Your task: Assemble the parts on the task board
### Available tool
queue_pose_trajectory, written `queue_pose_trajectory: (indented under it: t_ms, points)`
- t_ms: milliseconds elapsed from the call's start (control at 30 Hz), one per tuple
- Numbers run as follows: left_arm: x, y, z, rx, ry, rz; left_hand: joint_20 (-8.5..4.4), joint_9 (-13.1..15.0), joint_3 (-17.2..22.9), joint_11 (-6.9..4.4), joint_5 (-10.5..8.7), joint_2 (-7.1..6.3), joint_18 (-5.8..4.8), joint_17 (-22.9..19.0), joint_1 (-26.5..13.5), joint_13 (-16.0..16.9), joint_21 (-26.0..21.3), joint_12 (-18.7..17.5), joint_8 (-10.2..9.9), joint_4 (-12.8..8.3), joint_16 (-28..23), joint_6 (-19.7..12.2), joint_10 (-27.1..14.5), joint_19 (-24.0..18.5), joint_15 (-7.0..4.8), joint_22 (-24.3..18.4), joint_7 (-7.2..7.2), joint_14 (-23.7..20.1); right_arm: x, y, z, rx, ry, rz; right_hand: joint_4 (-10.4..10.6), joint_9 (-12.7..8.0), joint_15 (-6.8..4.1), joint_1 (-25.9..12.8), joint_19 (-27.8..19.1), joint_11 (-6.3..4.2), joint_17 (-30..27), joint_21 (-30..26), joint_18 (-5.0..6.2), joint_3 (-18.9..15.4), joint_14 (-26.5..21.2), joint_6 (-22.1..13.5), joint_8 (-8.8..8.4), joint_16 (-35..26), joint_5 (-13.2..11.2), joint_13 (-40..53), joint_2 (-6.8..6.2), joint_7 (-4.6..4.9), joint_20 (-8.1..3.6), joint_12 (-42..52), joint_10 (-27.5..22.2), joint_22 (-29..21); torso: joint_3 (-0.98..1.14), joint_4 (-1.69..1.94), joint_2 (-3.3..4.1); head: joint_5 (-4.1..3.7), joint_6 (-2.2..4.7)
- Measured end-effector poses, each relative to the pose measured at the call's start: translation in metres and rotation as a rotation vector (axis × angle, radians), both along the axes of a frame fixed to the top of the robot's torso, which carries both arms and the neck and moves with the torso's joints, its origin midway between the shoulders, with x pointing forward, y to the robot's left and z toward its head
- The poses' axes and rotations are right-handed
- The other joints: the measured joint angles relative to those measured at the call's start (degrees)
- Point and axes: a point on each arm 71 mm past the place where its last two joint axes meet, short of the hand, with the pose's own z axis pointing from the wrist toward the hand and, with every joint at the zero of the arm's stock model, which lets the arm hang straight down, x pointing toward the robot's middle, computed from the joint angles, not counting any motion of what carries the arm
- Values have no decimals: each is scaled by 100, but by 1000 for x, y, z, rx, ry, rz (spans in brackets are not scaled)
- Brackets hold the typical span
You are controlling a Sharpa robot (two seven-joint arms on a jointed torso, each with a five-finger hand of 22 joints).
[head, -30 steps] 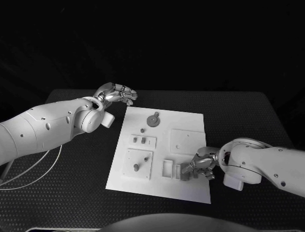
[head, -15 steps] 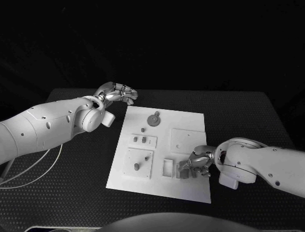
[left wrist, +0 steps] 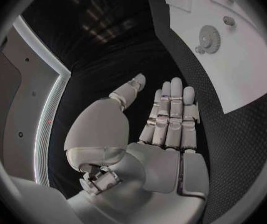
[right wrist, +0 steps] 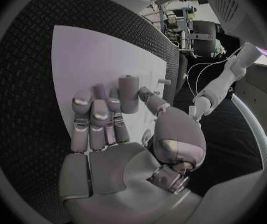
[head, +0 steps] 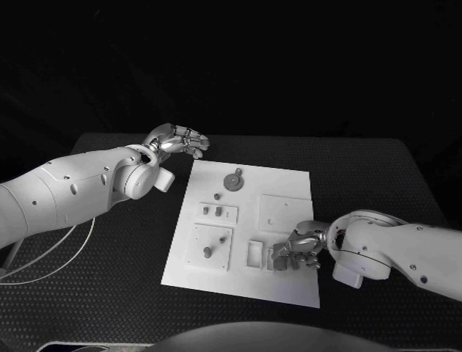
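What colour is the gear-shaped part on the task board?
Grey. The gear-shaped part on the white task board shows best in the left wrist view.

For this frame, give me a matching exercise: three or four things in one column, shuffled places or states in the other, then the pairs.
Things
1. left hand
2. right hand
3. gear-shaped part
4. task board

Places or states
A. lies flat in the middle of the black table
B. lies on the board's far end
C. off the board, beyond its far left corner, holding nothing
D. over the board's near right part, fingers by a small upright part

Pairs: 1-C, 2-D, 3-B, 4-A
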Motion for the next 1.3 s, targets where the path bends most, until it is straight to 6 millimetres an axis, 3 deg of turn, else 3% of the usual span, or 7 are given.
queue_pose_trajectory:
  t_ms: [333, 667, 1300]
  points:
    - [0, 0, 0, 1, 1, 1, 0, 0, 0, 0, 0, 0, 0, 5, 0, 0, 0, 0, 0, 0, 0, 0, 0, 0, 0, 5, 0, 0, -10, -6, 3, 32, 26, -35, -88, 24, 1, -23, -1, -20, 23, 23, 0, 23, 1, 53, 11, -3, 0, 36, 23, -13, 1, -28, 20, 0, 3, -4, -1, -1, 25]
    - [1, 0, 0, 1, 1, 1, 0, 0, 0, 0, 0, 0, 0, 11, 0, -5, 0, 0, 0, 0, 0, 0, 0, 0, 0, 7, 0, 0, -3, -5, 28, 70, -2, -55, -119, 24, -10, -45, 0, -41, 39, 24, 1, 23, 29, 84, 11, -3, 0, 61, 45, -20, 1, -49, 41, 0, -3, -6, -8, -12, 91]
    - [1, -2, -1, 0, 2, -2, 0, 1, -10, 0, -9, -3, 0, 27, -18, -4, -11, 0, 0, 10, -22, 0, 0, 0, 0, 19, 0, 0, 9, 23, 20, 35, 5, -57, -134, 22, -21, -69, -1, -56, 56, 45, 1, 8, 19, 99, 11, -24, 0, 97, 68, -41, 2, -66, 66, 0, 1, 6, 10, -15, 88]
